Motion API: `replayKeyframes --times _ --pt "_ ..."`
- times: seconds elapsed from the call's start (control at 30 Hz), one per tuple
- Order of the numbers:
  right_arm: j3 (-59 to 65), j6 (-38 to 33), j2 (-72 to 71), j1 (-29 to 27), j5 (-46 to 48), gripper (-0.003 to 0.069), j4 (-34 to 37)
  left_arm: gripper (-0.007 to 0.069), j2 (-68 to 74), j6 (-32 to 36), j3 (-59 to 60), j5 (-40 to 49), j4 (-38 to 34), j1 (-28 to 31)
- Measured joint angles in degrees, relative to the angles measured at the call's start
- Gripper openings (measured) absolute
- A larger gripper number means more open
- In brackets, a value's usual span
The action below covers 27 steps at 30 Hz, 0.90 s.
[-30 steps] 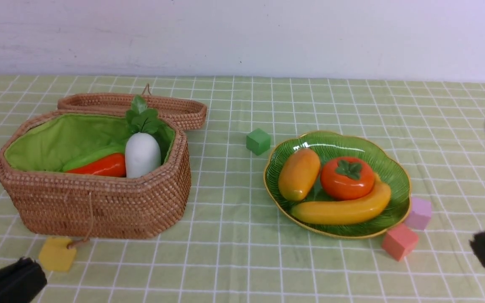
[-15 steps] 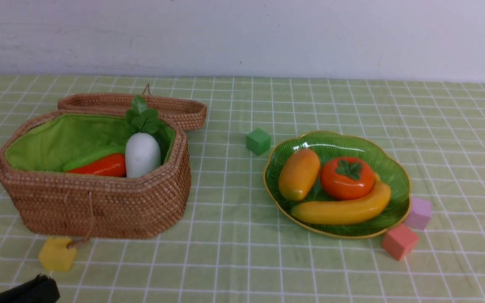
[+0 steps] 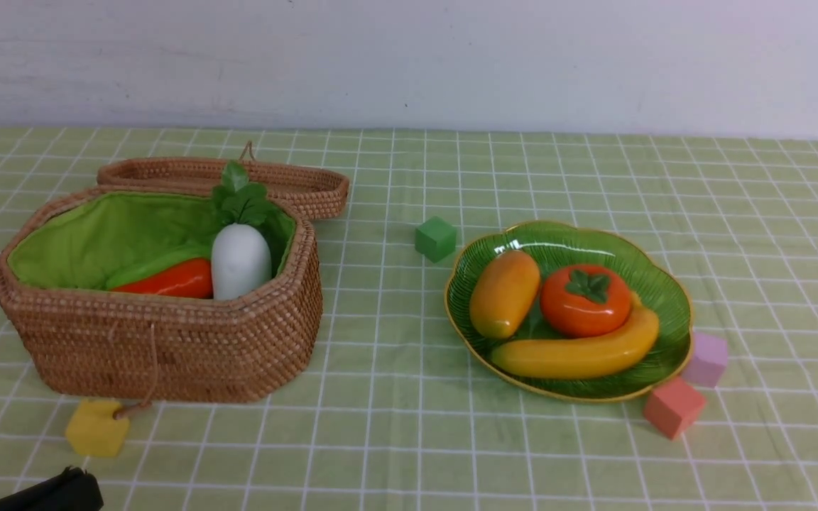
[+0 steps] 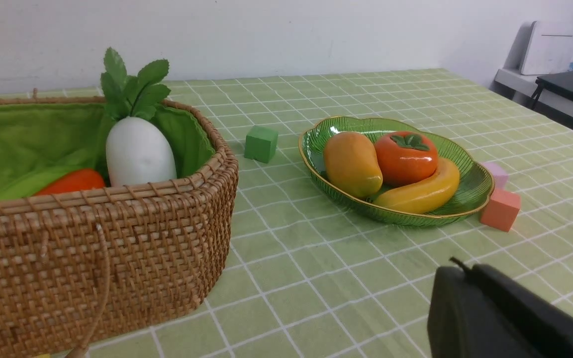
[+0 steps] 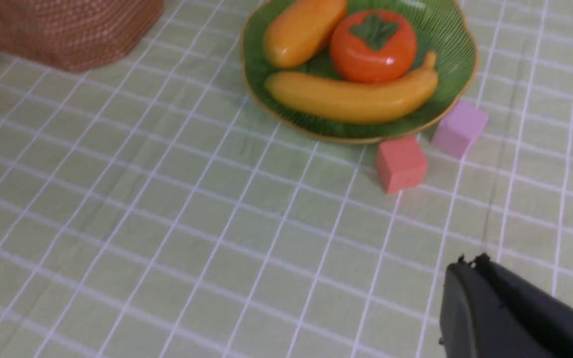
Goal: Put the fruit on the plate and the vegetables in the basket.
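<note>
From my seat the sorting looks done, so I judge the step in hand to be parking both arms without disturbing anything. On the dish [image 3: 593,396], the mango [image 3: 505,294] lies toward ten o'clock, the persimmon [image 3: 586,300] toward one, and the banana [image 3: 579,348] runs along the near side from seven round to three. In the basket [image 3: 167,348], the radish [image 3: 240,261] sits toward three o'clock, leaves up by the far rim, with a red vegetable [image 3: 171,279] and a green pod [image 3: 157,264] beside it. I can't make out an eggplant, so I would check the basket's depths before calling it finished.

My left gripper [image 4: 458,263] has its fingers together with nothing between them, and my right gripper [image 5: 473,261] is likewise closed and holding nothing. I'd leave both that way; spread fingers could catch the cord loop [image 3: 153,365] hanging at the basket's six o'clock. I would draw each arm straight back toward six, slow and level, keeping the left clear of the yellow block [image 3: 98,428] and the right away from the pink block [image 3: 674,407] at the dish's four o'clock. A nudge there might shove the dish.
</note>
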Motion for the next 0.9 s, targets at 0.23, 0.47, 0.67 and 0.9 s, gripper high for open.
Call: replayKeyframes --times 0.23,0.47,0.67,0.9 --pt "27.47 -12.55 -13.30 -11.89 -26.09 -0.0020 15.07 -0.0013 0.00 0.00 0.00 0.00 0.00 0.00" --pt "40.17 -17.24 -21.70 -12.37 -29.75 -0.0020 16.71 -0.0013 0.00 0.00 0.00 0.11 0.00 0.00" --pt "39.79 -17.24 -21.74 -12.49 -27.59 -0.0018 15.79 -0.0010 0.00 -0.05 0.00 0.25 0.00 0.00" --pt "39.74 -17.24 -21.74 -12.49 -27.53 -0.0014 15.79 -0.0003 0.00 -0.18 0.00 0.43 0.00 0.00"
